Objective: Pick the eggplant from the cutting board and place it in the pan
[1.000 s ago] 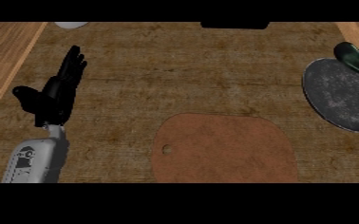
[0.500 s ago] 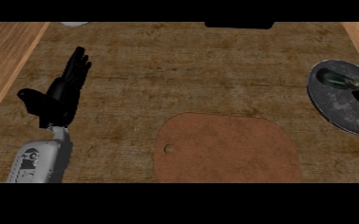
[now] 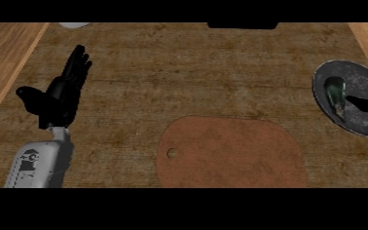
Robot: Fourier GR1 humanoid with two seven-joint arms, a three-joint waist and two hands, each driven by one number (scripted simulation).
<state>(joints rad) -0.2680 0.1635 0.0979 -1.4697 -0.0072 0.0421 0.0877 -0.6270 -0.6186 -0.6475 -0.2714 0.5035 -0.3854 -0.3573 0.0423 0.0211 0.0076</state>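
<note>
- Dark eggplant (image 3: pixel 335 96) lies in the grey pan (image 3: pixel 357 78), at the right edge of the counter (image 3: pixel 187 63).
- Left hand (image 3: pixel 61 95) rests far left, well apart from it, fingers straight, holding nothing.

I'm looking down at a kitchen, I see a wood-grain bench (image 3: pixel 194 68), a brown cutting board (image 3: pixel 230 153) lying on it, a dark pan (image 3: pixel 356 78) at the right edge holding an eggplant (image 3: pixel 336 95)

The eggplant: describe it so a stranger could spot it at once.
From the brown cutting board low on the counter, look to the right edge, where a dark round pan is partly cut off. The eggplant lies inside it: a slim, dark, glossy shape, the pan's only content.
</note>
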